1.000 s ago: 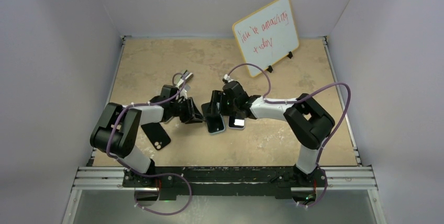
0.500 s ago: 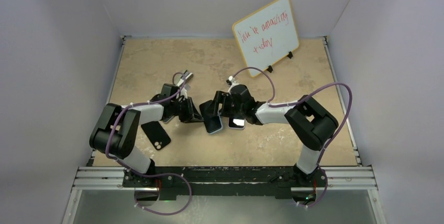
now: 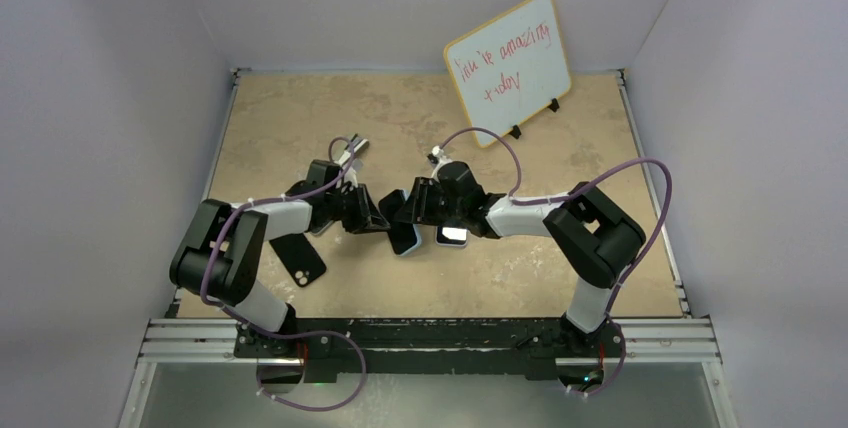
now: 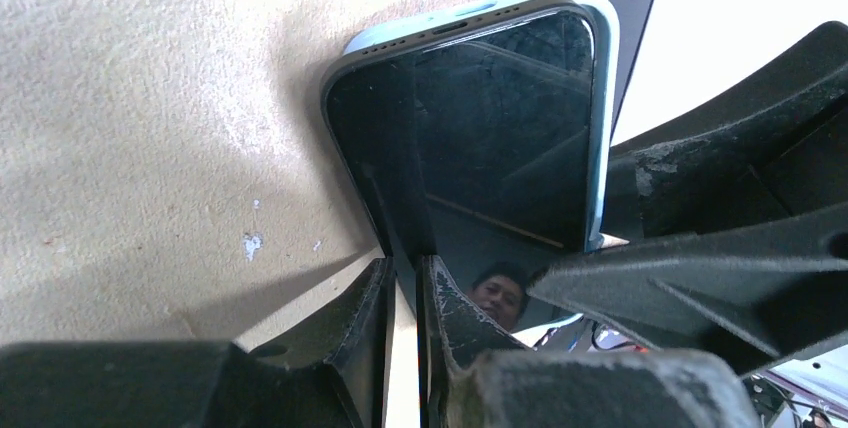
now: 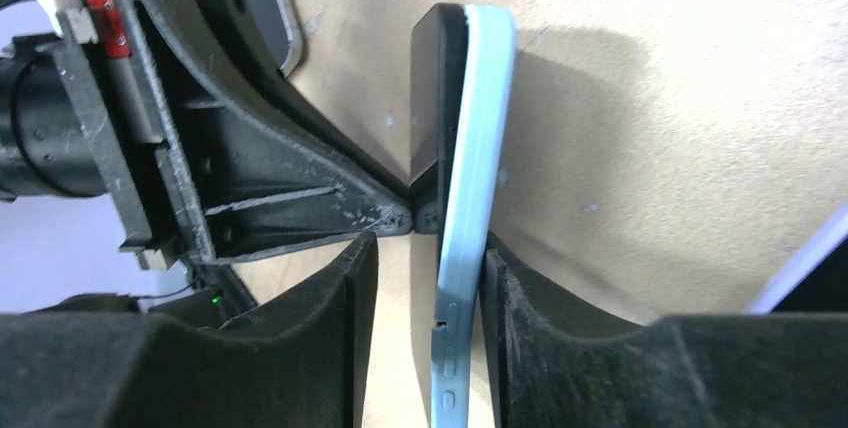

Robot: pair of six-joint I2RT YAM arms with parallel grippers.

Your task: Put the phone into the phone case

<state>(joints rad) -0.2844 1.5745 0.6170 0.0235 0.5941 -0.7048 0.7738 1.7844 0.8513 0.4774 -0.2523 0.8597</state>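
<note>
Up close from the left wrist, the phone (image 4: pixel 500 148) leans at a slant over the beige surface (image 4: pixel 150 98). Its glossy dark screen faces me inside the rim of a light-blue phone case (image 4: pixel 604 118). My left fingers (image 4: pixel 362 323) are drawn almost together with only a slit between them and nothing in it, their tips pushed against the glass. My right fingers (image 4: pixel 720 248) loom at the far edge.

From the right wrist, the black phone (image 5: pixel 432 98) appears to sit proud of the case (image 5: pixel 480 148) along one long side, not fully seated. My right fingers stand apart astride the pair. One pad touches the case's back, while the other has a gap beside it.

From above, both arms meet mid-surface at the phone. A second, lit handset (image 3: pixel 452 236) lies just beside it, and a black slab (image 3: pixel 300 260) lies well to the left.

I judge the phone stiff, dense and slick on its glass, and the case softer and grippier at the rim. The best hold looks to be the long edges, pressing the proud side home rather than the middle of the screen.
</note>
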